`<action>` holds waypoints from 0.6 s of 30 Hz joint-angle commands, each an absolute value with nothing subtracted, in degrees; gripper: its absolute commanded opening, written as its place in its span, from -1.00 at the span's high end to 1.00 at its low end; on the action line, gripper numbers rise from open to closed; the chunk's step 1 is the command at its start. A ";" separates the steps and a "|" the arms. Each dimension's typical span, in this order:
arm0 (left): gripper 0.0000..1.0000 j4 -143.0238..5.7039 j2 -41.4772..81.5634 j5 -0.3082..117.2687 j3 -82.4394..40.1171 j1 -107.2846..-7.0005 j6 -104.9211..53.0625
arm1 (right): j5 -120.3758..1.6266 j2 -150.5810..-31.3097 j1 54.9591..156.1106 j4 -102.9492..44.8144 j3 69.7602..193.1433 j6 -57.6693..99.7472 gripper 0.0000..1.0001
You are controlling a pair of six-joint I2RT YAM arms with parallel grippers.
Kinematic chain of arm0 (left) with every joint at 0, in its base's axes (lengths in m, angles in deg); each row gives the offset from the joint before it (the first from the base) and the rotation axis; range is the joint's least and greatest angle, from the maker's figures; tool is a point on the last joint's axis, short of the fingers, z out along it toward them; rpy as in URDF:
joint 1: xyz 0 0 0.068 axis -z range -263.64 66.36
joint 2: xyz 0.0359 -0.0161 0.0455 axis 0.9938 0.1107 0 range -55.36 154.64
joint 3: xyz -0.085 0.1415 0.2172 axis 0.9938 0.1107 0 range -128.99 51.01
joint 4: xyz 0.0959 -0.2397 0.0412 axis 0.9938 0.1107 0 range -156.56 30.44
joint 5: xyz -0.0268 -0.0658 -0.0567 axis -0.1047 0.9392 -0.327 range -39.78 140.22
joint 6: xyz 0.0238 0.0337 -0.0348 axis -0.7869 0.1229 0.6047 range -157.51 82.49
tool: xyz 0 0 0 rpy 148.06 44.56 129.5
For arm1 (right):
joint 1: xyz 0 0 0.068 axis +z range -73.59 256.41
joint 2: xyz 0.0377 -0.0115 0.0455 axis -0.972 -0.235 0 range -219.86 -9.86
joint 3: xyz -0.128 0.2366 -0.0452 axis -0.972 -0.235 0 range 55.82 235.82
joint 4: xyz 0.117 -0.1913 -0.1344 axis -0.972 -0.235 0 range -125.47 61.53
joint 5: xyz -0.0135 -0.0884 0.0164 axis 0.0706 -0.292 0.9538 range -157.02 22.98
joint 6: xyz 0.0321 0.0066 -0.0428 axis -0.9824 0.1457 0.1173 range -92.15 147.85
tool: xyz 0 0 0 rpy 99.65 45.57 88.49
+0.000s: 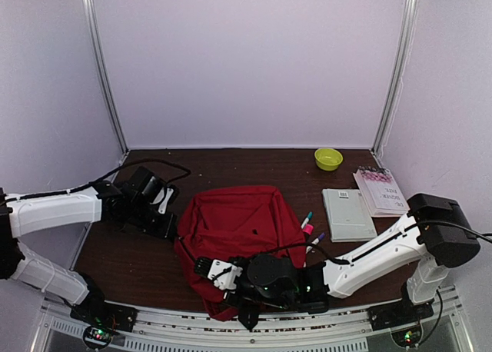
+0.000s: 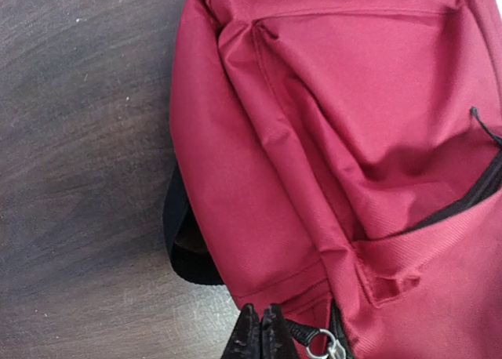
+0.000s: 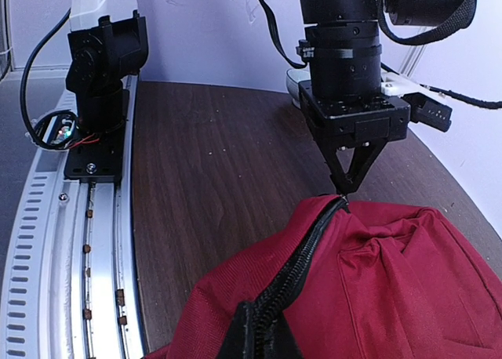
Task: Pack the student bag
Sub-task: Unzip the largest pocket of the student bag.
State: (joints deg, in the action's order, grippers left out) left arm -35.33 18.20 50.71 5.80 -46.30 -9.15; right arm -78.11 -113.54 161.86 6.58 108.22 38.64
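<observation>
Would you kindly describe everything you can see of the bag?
The bag is a soft, dark-red fabric backpack, lying slumped and creased on the wooden table, with black zips and a black strap under one edge. One zip gapes slightly. The left fingers and right fingers each pinch its zipped seam, shut.

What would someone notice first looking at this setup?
A dark-red backpack sprawls mid-table, with the left pincer and right pincer both pinched shut on its zipper edge. To its right lie markers, a grey booklet and, farther back, a small yellow-green bowl.
</observation>
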 commanded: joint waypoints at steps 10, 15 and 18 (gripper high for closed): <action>1.00 -37.77 17.47 49.00 6.60 -47.70 -8.50 | -77.76 -112.35 163.07 10.03 108.08 38.52 1.00; 1.00 -37.74 16.84 49.26 7.69 -47.76 -8.09 | -78.18 -112.26 163.08 10.09 108.33 38.00 1.00; 1.00 -38.71 16.20 51.03 8.10 -47.69 -8.28 | -78.51 -111.73 163.11 9.28 108.69 37.25 0.91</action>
State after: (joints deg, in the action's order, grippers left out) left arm -36.62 17.54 51.21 7.06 -46.91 -8.56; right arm -78.06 -113.54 162.05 7.14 107.94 38.36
